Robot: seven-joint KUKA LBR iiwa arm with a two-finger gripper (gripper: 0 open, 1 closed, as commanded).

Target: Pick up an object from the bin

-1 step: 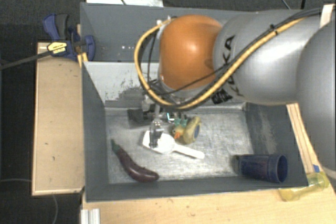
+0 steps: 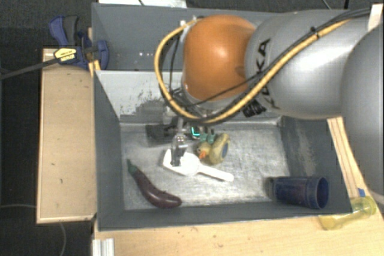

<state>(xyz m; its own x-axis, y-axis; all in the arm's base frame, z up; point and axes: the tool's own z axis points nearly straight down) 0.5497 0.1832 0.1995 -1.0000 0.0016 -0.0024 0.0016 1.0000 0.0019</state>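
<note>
Near the middle of the bin (image 2: 111,147), a little left of centre, the gripper (image 2: 177,156) stood low over the broad end of a white plastic spoon (image 2: 198,168), at or touching it. How far the gripper was open I could not tell. The spoon lay flat on the grey floor, broad end to the left, its handle running right and toward the near wall. Just right of the gripper, by the spoon's upper edge, lay a small lumpy thing of tan and green (image 2: 215,148). A dark block (image 2: 157,132) sat just left, by the back wall. A dark purple toy aubergine (image 2: 153,190) lay near the front left corner, and a dark blue cup (image 2: 298,190) lay on its side at the front right. Above the gripper sat the orange cover (image 2: 216,57), looped by a yellow cable (image 2: 158,66). The silver arm (image 2: 312,69) bore the black letters KUKA
</note>
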